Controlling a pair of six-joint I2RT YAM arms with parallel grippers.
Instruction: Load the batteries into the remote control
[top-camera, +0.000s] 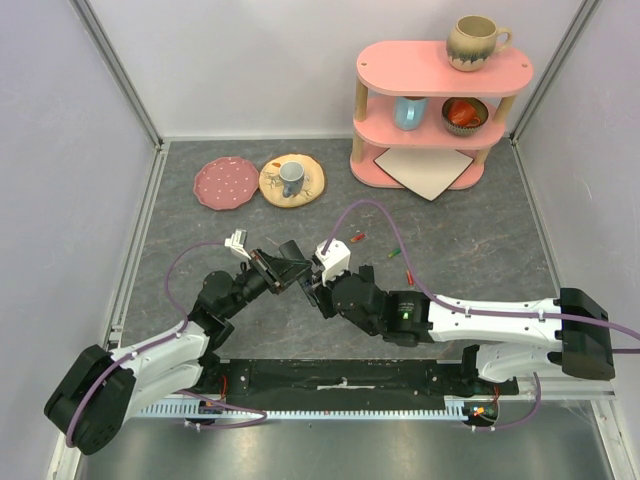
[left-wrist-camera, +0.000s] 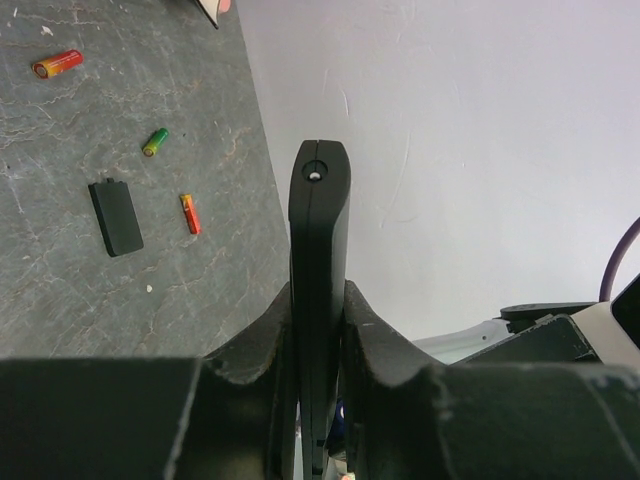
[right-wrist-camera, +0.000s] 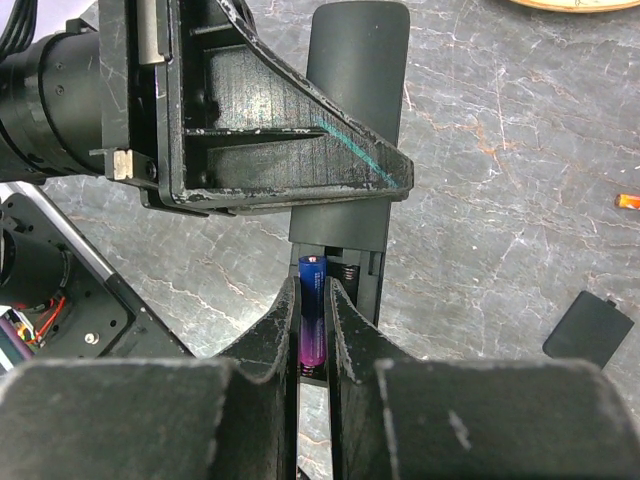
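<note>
in the right hand, blue battery at the remote control

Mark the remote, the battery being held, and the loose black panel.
remote control (left-wrist-camera: 320, 250): left wrist view, narrow edge.
blue battery (right-wrist-camera: 313, 315): right wrist view, mid-body.
black panel (left-wrist-camera: 115, 217): left wrist view, flat face.

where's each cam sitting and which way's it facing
Top external: above, behind the bases, looking down at the table; both arms show.
Left wrist: on the left arm, looking along the left claw, shut on the remote control.
Right wrist: on the right arm, looking along the right claw, holding a blue battery at the remote control.
Both wrist views share the remote control and black cover.
</note>
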